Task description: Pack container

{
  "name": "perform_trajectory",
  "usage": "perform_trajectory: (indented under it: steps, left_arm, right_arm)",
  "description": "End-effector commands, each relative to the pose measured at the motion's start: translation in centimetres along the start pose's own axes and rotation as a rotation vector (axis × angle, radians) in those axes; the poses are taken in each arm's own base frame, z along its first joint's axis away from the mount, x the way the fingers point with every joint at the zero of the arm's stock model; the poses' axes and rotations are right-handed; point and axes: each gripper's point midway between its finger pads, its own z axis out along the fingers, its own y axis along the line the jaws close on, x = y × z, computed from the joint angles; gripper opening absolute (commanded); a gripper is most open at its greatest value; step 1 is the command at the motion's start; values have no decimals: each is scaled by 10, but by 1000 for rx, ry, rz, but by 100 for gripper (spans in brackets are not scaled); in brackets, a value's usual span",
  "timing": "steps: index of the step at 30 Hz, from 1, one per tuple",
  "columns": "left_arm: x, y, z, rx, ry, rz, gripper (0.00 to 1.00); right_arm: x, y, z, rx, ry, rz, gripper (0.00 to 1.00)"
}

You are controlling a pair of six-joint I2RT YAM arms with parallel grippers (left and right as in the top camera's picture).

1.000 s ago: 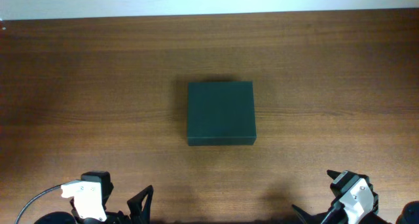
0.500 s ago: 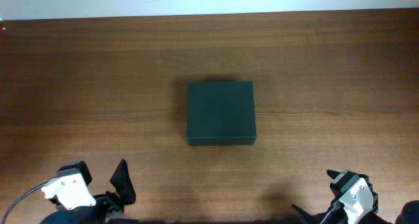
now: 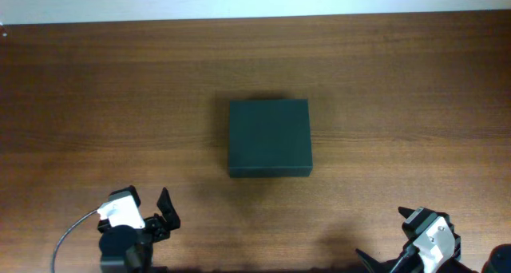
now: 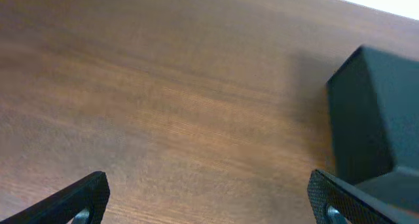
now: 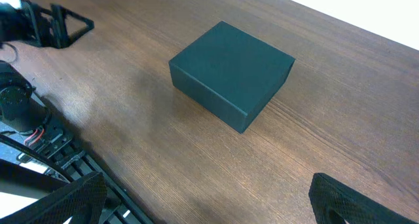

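Note:
The container (image 3: 269, 137) is a dark green matte box, lid shut, on the middle of the brown wooden table (image 3: 96, 97). My left gripper (image 3: 164, 213) is open and empty near the front left edge, well short of the box. In the left wrist view the gripper (image 4: 209, 204) holds its jaws wide over bare wood, with the container (image 4: 380, 112) ahead at the right. My right gripper (image 3: 390, 239) is open and empty at the front right. In the right wrist view the gripper (image 5: 206, 207) faces the container (image 5: 229, 73) from a distance.
A pale strip (image 3: 239, 1) runs beyond the table's far edge. In the right wrist view the left arm (image 5: 46, 24) shows at the top left, and black base hardware with cables (image 5: 39, 158) lies along the table's front edge.
My left arm has swung and come forward and down over the front of the table, its open gripper now pointing toward the box. The right arm and the box have not moved.

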Motion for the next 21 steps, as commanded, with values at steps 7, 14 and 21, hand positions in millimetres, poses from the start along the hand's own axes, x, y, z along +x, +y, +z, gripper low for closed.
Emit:
perform_trajectory:
  steps: [7,14,21]
  left_arm:
    - [38,7,24,-3,58,47,99]
    - [50,-2,31,61,82,194,99]
    - [50,-2,31,64,79,329,99]
  right_arm:
    - [-1,3,0,-15,-6,8,99]
    - [-1,3,0,-15,-6,8,99]
    - [-1,3,0,-15,-6,7,99]
